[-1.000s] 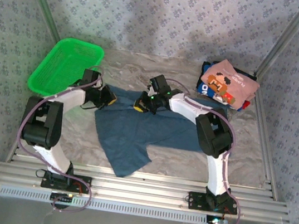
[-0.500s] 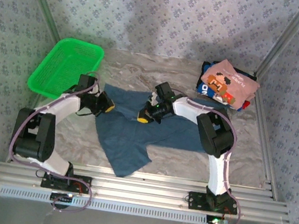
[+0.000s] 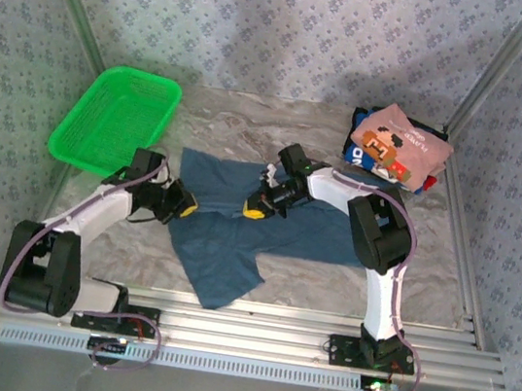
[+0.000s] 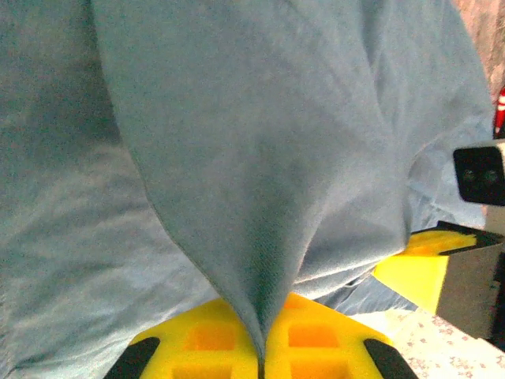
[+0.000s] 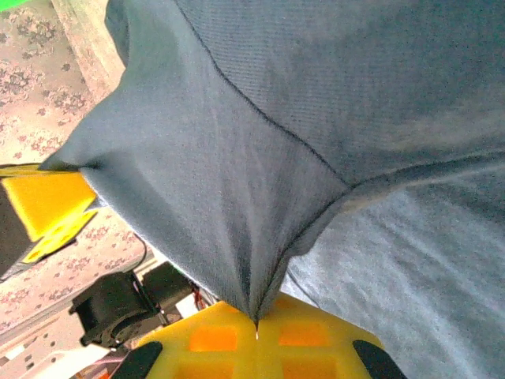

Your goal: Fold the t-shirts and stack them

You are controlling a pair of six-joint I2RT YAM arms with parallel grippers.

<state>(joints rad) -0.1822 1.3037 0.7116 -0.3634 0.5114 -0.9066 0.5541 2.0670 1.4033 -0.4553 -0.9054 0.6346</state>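
A plain dusty teal-blue t-shirt (image 3: pixel 235 236) lies spread in the middle of the table. My left gripper (image 3: pixel 184 206) is shut on its left edge, and the cloth (image 4: pixel 260 237) rises in a peak out of the pinched yellow pads (image 4: pixel 205 339). My right gripper (image 3: pixel 257 209) is shut on the shirt's upper middle, where the cloth (image 5: pixel 252 237) is also drawn into a point between its yellow pads (image 5: pixel 316 339). Folded t-shirts are stacked at the back right, a pink one with red-brown print (image 3: pixel 399 142) on top of a dark blue one (image 3: pixel 365 160).
A green mesh basket (image 3: pixel 115 118) stands at the back left of the table. A metal frame post (image 3: pixel 485 77) rises behind the folded stack. Aluminium rails (image 3: pixel 242 325) run along the near edge by the arm bases.
Both grippers have drawn the held cloth toward the near side. The left gripper has moved down and slightly right, the right gripper down and right; both stay shut on the cloth.
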